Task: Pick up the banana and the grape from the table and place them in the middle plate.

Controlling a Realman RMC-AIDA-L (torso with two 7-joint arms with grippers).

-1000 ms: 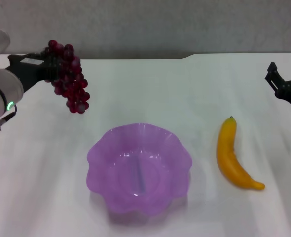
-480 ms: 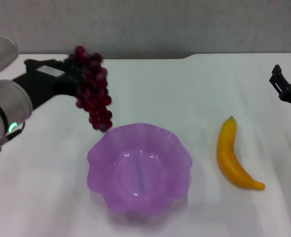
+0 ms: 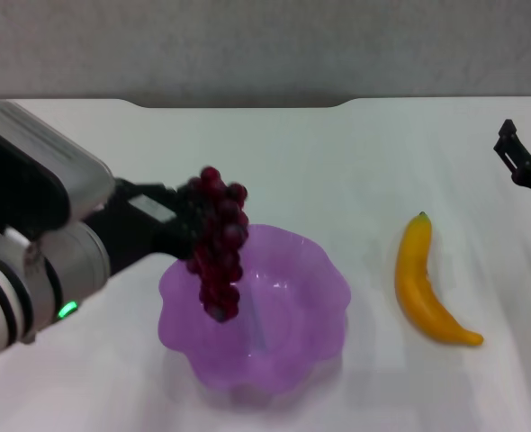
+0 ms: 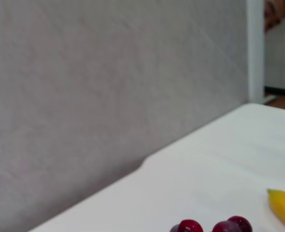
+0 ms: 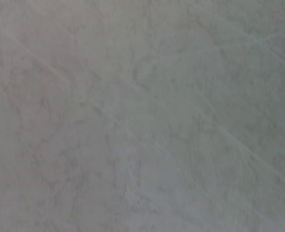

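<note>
Here we hold the grape (image 3: 219, 243) by its upper end in the left gripper (image 3: 186, 216), fingers pinched on the top of the bunch, which dangles below the claw over the left rim of the middle plate (image 3: 324, 297), its lowest berries inside the bowl's outline. We judge the bunch light but floppy: it will swing from a top hold, and its glossy berries could slip or pull loose, so a grip high on the cluster suits it. The banana (image 3: 423, 292) lies on the table (image 3: 337, 162) well off to the far side of the plate from this claw; stiff and smooth, it should take a pinch across its middle. The right gripper (image 3: 517, 155) waits at the table's edge beyond the banana; its fingers stand wide open.
</note>
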